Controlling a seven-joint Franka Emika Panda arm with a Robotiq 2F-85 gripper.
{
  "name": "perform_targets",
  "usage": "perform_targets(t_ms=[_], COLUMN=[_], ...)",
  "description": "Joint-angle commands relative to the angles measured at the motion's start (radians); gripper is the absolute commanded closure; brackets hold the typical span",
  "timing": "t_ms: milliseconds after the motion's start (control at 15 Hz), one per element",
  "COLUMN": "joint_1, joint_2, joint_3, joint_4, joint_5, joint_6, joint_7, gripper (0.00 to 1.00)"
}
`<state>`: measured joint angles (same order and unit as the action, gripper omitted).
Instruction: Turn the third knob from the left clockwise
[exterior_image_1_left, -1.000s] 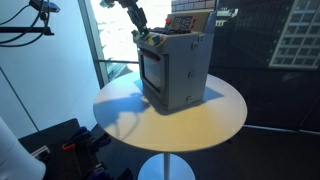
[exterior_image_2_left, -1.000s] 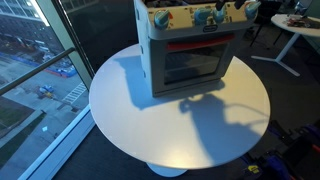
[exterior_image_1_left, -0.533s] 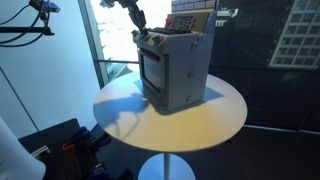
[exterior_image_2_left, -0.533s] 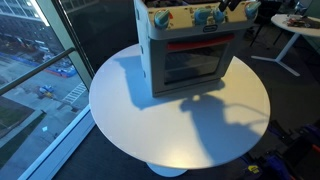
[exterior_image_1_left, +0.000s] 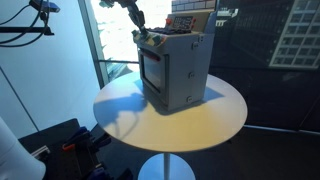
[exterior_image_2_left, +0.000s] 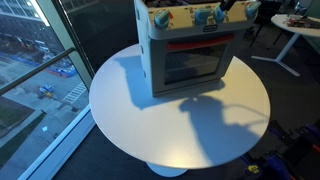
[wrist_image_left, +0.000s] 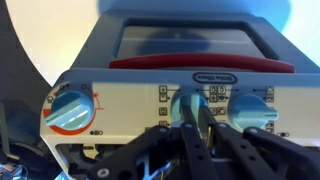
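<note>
A grey toy oven (exterior_image_1_left: 182, 68) (exterior_image_2_left: 190, 60) stands on a round white table (exterior_image_1_left: 205, 122) (exterior_image_2_left: 190, 130). Its cream knob panel (wrist_image_left: 130, 100) faces the wrist camera. On it are a big orange-and-blue knob (wrist_image_left: 70, 112) at the left, a teal knob (wrist_image_left: 178, 100) in the middle and a second teal knob (wrist_image_left: 252, 112) at the right. My gripper (wrist_image_left: 189, 118) is shut, its two black fingers (wrist_image_left: 203, 125) pressed close over the middle teal knob, covering most of it. In both exterior views the gripper (exterior_image_1_left: 141, 32) (exterior_image_2_left: 233, 8) sits at the oven's top panel.
Tall windows and a rail (exterior_image_1_left: 110, 62) stand behind the table, with a drop to the street (exterior_image_2_left: 45, 70) beyond the glass. A desk with clutter (exterior_image_2_left: 295, 25) is at the far right. Dark equipment (exterior_image_1_left: 60, 145) lies on the floor beside the table.
The fingers have closed in onto the middle teal knob. The arm and the oven have barely shifted.
</note>
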<state>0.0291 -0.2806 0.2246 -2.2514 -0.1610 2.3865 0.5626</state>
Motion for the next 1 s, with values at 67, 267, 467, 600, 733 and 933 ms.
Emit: perform_targets(t_ms=[67, 267, 467, 600, 733, 933], joint_1=[-0.014, -0.017, -0.019, -0.02, -0.021, -0.021], joint_2=[-0.004, -0.006, -0.006, -0.007, -0.008, -0.012], joint_3=[-0.004, -0.008, -0.013, -0.017, -0.021, -0.028], joint_4=[-0.011, -0.016, -0.019, -0.022, -0.025, -0.03], joint_5=[-0.01, 0.002, 0.013, 0.022, 0.036, 0.065], joint_6=[0.007, -0.003, -0.007, -0.007, -0.008, -0.002], joint_7=[0.036, 0.071, 0.116, 0.149, 0.185, 0.241], gripper=[0.95, 0.95, 0.95, 0.95, 0.95, 0.96])
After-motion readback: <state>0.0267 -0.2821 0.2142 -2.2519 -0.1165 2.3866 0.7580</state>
